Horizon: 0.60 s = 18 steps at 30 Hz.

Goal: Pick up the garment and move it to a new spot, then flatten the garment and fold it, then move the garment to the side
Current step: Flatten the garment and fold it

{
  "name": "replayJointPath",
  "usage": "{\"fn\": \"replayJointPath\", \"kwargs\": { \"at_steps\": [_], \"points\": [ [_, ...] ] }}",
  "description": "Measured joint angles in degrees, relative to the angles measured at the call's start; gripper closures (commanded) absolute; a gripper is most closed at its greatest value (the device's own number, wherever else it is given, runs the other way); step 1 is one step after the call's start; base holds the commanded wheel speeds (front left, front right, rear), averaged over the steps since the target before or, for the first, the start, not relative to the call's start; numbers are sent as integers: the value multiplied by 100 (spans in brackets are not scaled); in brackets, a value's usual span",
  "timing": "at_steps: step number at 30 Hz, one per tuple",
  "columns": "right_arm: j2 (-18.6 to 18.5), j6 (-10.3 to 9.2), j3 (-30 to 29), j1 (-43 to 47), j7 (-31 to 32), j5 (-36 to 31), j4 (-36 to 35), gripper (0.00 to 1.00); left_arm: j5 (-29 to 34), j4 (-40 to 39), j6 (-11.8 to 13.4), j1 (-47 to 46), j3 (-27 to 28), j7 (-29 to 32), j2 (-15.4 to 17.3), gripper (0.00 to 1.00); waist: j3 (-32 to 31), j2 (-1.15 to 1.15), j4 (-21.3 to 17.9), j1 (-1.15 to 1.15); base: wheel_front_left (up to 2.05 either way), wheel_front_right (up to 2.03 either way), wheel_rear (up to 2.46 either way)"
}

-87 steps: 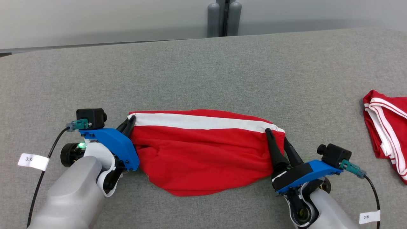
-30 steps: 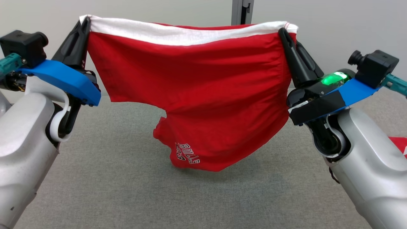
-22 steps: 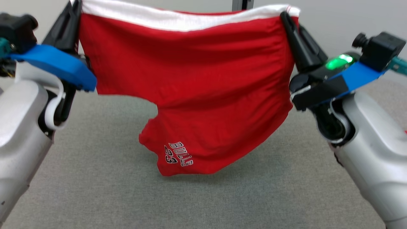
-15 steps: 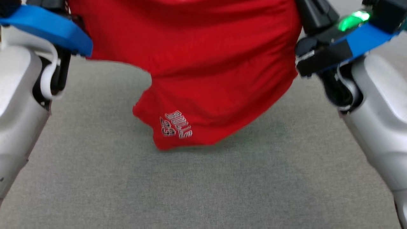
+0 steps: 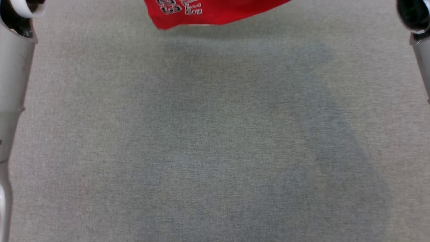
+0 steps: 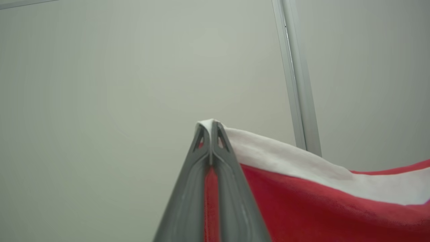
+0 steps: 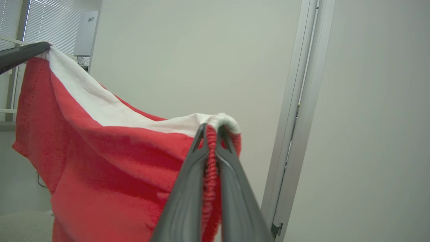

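The garment [image 7: 100,158] is a pair of red shorts with a white side stripe, hanging in the air by the two ends of that stripe. In the left wrist view my left gripper [image 6: 211,129] is shut on one corner of the garment [image 6: 319,198]. My right gripper [image 7: 212,129] is shut on the other corner, and the left gripper's dark tip [image 7: 20,53] holds the far end at upper left. In the head view the garment's lower hem [image 5: 208,11] with white lettering hangs at the top edge, above the grey table [image 5: 215,141]. Pale forearms stand at both sides.
The grey fabric-covered table spreads under the hanging hem, with a soft shadow across its middle. Behind the garment stand a plain pale wall and a metal post [image 6: 299,101]. A window with blinds [image 7: 50,23] shows at the far left of the right wrist view.
Both grippers have lifted the garment off the table and raised it high. The head camera has tilted down, so the hem now sits at the top edge of that view.
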Motion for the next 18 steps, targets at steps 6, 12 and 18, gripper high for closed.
{"fn": "replayJointPath", "kwargs": {
  "at_steps": [6, 12, 18],
  "points": [
    [-51, 0, -151, 365, 0, -203, -187, 100, 809, -428, -385, 911, 824, -5, -512, 100, 287, 0, 222, 0, 0, 0, 0],
    [-112, 0, -127, 1249, 0, -16, -391, 100, 1143, -557, -757, 1979, 1332, -5, -947, 100, 247, 0, 305, -1, 0, 0, 0],
    [-98, 0, -165, 2611, 0, 325, -903, 100, 1469, -818, -1168, 3411, 1960, -5, -1416, 100, -52, 0, 359, -1, 0, 0, 0]
  ]
}}
